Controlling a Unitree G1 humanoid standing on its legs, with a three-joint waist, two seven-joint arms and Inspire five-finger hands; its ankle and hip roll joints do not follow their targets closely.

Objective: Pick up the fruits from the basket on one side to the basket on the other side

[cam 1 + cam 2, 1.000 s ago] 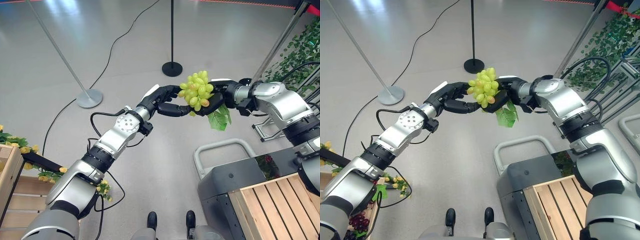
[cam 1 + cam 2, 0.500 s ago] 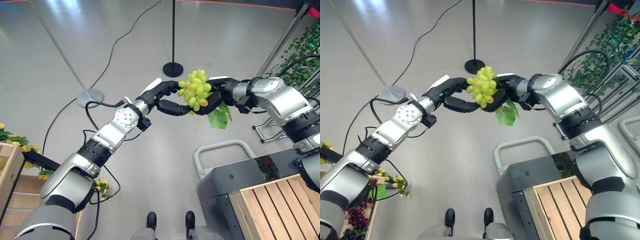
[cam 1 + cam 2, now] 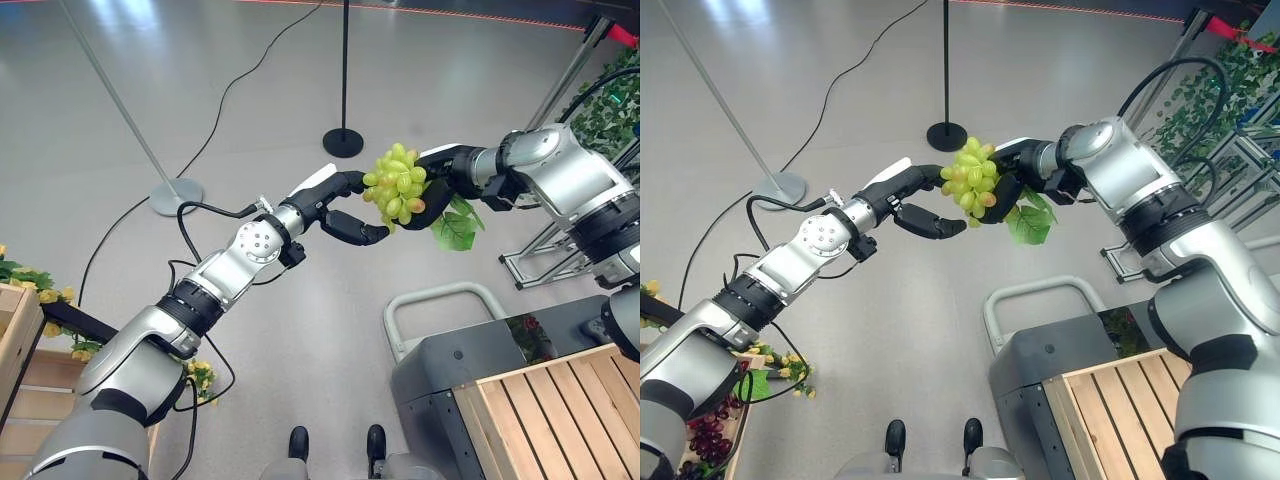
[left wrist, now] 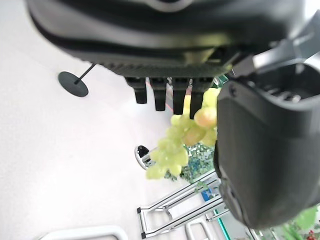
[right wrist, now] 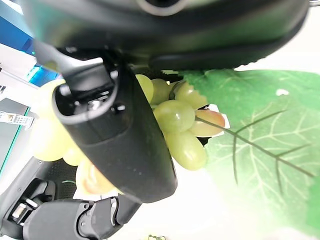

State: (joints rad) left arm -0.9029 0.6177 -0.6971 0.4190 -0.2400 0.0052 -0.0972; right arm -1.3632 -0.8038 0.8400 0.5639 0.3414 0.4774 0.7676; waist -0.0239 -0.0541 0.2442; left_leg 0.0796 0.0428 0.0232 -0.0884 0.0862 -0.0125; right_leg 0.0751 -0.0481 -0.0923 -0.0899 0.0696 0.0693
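My left hand is not gripping the green grape bunch, fingers loose beside it. My right hand grips the bunch above the floor.

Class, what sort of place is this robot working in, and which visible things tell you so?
Probably an indoor exhibition or demo hall: a smooth grey floor, a barrier post on a round base, decorative green foliage and a wooden crate.

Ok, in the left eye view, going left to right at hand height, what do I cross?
left hand → green grapes → right hand, which holds the bunch, its green leaf hanging below.
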